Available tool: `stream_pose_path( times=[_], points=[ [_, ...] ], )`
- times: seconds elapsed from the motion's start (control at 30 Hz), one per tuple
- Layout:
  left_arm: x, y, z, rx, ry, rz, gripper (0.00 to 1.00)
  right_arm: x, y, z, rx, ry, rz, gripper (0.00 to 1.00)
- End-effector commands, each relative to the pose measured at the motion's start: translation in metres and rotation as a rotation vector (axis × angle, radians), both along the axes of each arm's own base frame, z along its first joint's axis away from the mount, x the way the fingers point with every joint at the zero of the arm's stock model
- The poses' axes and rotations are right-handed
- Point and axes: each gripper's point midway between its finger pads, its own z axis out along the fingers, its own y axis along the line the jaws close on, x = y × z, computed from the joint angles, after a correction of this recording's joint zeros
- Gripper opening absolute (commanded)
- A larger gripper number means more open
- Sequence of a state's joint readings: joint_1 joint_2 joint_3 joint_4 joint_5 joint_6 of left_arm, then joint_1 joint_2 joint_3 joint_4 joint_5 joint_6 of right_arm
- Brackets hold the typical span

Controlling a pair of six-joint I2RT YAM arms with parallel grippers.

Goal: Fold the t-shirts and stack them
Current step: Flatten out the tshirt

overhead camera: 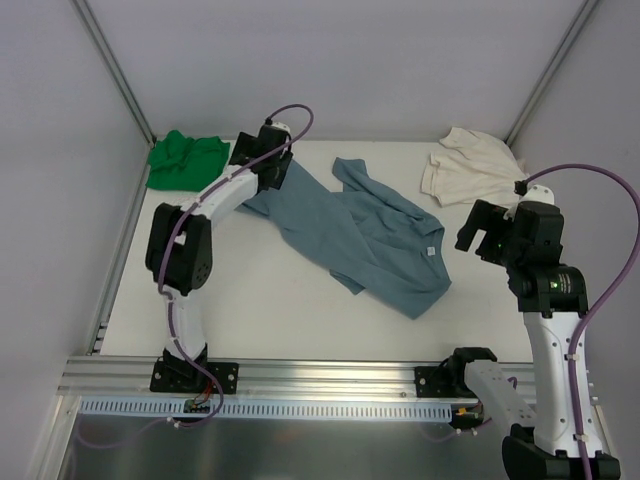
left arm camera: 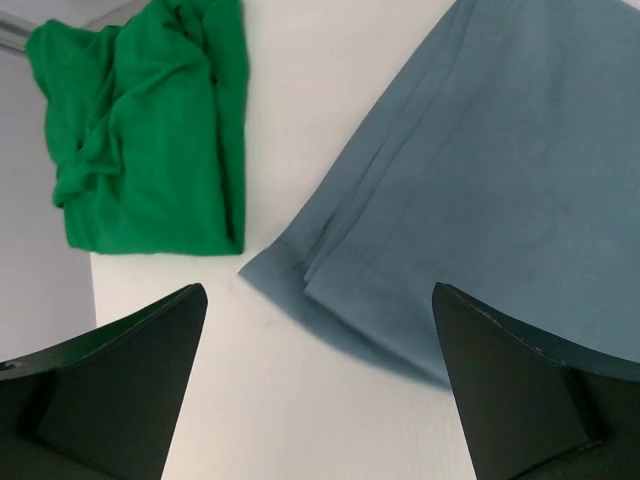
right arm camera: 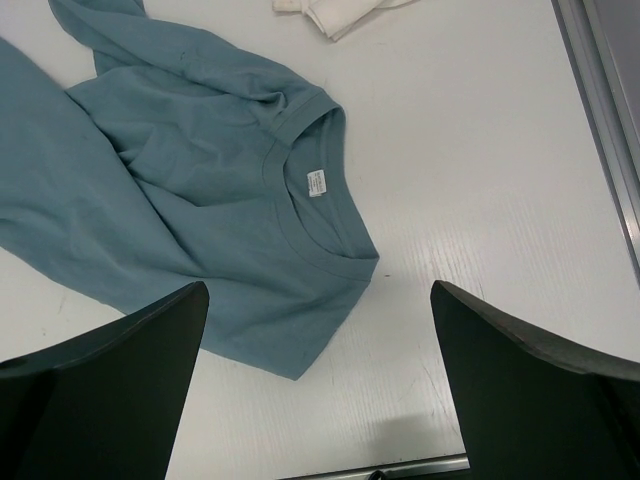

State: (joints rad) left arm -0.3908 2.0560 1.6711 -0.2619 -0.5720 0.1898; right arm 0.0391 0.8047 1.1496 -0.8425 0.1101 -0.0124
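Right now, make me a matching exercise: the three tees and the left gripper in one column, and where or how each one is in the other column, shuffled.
Column one
1. green tee
2. white tee
3. blue tee
4. left gripper

Column two
A. spread out in the middle
B. open, above a blue corner
C. bunched in the far left corner
D. crumpled in the far right corner

Pairs: 1-C, 2-D, 3-A, 4-B
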Motion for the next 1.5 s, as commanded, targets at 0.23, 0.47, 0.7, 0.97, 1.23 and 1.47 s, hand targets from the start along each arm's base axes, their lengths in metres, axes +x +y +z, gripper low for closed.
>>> stream_pose_path(
  times=[0.23,0.47,0.7,0.97,1.23,1.47],
  points=[
    [-0.039,0.048,0.014,-0.33,0.089,0.087,0.95,-0.001,0.006,0.014,0.007,-0.053,0.04,0.99],
    [-0.04,0.026,-0.017,-0.699,0.236,0.117,0.89,-0.001,0.005,0.013,-0.001,-0.05,0.035,1.0],
    [-0.05,-0.002,-0.019,-0.853,0.286,0.083,0.88,0.004,0.008,0.01,0.013,-0.038,0.042,0.99],
    [-0.054,-0.005,-0.041,-0.886,0.313,0.129,0.87,0.001,0.007,0.01,0.006,-0.042,0.039,0.99],
    [-0.055,0.01,-0.068,-0.823,0.295,0.183,0.87,-0.001,0.005,0.011,-0.002,-0.042,0.037,0.99],
    [-0.052,0.017,-0.075,-0.8,0.257,0.208,0.87,0.0,0.006,0.009,-0.002,-0.036,0.039,0.99]
  ],
)
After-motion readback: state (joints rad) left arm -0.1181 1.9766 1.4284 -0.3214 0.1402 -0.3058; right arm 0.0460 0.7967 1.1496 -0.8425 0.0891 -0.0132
